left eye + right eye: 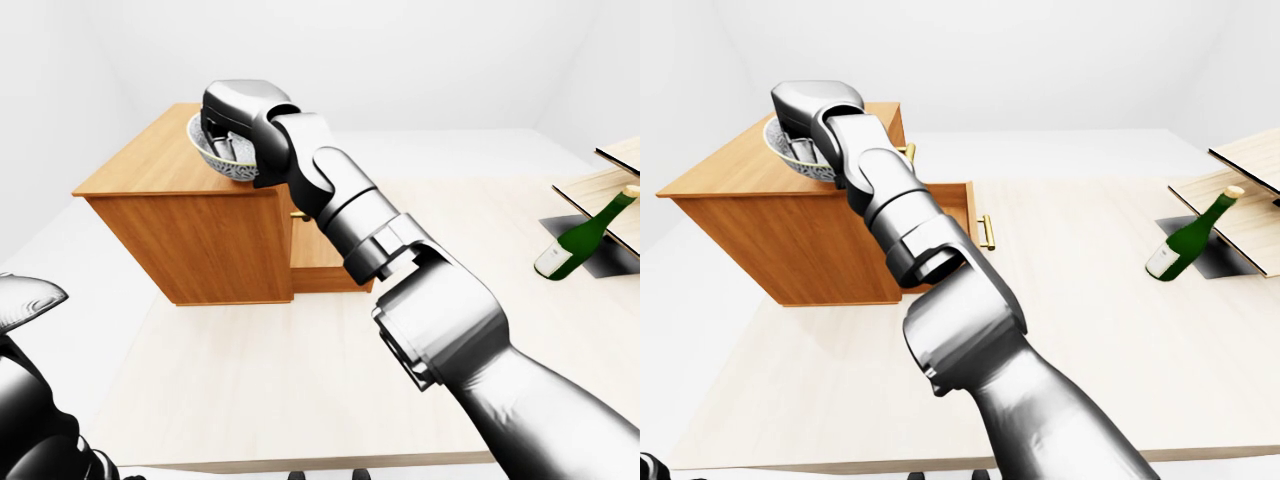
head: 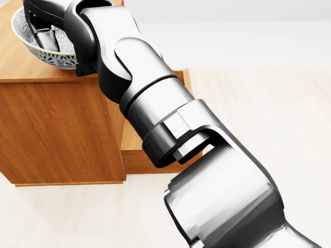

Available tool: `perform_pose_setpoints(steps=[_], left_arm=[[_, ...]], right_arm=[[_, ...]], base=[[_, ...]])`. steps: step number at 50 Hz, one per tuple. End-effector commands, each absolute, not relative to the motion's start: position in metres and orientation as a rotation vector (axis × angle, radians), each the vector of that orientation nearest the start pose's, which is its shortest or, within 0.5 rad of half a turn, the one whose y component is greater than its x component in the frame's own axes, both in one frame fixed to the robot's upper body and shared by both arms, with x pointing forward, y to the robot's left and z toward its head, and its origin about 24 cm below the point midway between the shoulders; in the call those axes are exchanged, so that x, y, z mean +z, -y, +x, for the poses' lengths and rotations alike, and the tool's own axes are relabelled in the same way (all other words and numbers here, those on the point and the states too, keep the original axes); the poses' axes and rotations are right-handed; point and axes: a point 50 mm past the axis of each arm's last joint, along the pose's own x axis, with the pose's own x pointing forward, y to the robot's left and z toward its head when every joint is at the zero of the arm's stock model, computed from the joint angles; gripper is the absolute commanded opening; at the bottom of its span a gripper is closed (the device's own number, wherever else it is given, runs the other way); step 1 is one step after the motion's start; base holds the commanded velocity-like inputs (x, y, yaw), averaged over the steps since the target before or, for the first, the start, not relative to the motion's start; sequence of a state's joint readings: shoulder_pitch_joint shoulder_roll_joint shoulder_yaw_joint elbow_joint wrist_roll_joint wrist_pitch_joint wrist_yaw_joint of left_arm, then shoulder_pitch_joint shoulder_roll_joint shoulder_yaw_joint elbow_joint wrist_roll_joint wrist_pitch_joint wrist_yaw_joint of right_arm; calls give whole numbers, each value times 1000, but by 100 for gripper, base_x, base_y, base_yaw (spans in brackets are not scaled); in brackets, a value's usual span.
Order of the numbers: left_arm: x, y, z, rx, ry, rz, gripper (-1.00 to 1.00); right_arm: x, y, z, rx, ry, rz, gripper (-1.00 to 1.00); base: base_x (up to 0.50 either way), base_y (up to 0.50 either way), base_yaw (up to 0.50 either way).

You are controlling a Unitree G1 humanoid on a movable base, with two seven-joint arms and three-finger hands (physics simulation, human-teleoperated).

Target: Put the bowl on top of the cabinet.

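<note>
1 bowl (image 2: 51, 56) at cabinet (image 2: 57, 129) top's rt edge in head view, rt hand (image 2: 44, 31) over it, fingers (image 2: 46, 39) inside bowl, unclear if clamped on rim.

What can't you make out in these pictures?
Grip: the right hand covers part of the bowl in every view, so whether its fingers clamp the rim is unclear.
Contents of the bowl: partly hidden by that hand.
Inside of the drawer: mostly blocked by the right arm.
The left arm: cut off at the left-eye view's bottom-left corner; no hand shows.
Label on the bottle: too small, both eye views.
</note>
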State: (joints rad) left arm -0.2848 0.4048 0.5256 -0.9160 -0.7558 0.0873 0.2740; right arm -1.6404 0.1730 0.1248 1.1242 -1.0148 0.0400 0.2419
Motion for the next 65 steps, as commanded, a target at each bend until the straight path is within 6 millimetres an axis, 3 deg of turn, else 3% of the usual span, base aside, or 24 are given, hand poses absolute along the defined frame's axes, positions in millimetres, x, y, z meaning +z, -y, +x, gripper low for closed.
perform_pose_setpoints(steps=[1,14,16,35,50,58,65], left_arm=[[303,-228,152,68,1171,-270,100],[302,-227,152,65,1168,-274,100],[302,-227,152,64,1168,-274,100],[302,-227,153,66,1162,-269,100],[301,-226,153,66,1166,-259,100],[301,-226,153,66,1164,-253,100],[299,-223,155,64,1155,-239,100]], right_arm=[[318,-68,372,388,573,-1370,-100],[313,-70,372,386,595,-1371,-100],[313,-70,372,385,602,-1373,100],[329,-69,369,373,627,-1362,100],[390,-75,344,361,714,-1291,100],[422,-64,335,332,738,-1232,100],[436,-55,332,314,747,-1204,100]], base=[[0,0,0],[0,0,0],[0,0,0],[0,0,0],[0,0,0],[0,0,0],[0,0,0]])
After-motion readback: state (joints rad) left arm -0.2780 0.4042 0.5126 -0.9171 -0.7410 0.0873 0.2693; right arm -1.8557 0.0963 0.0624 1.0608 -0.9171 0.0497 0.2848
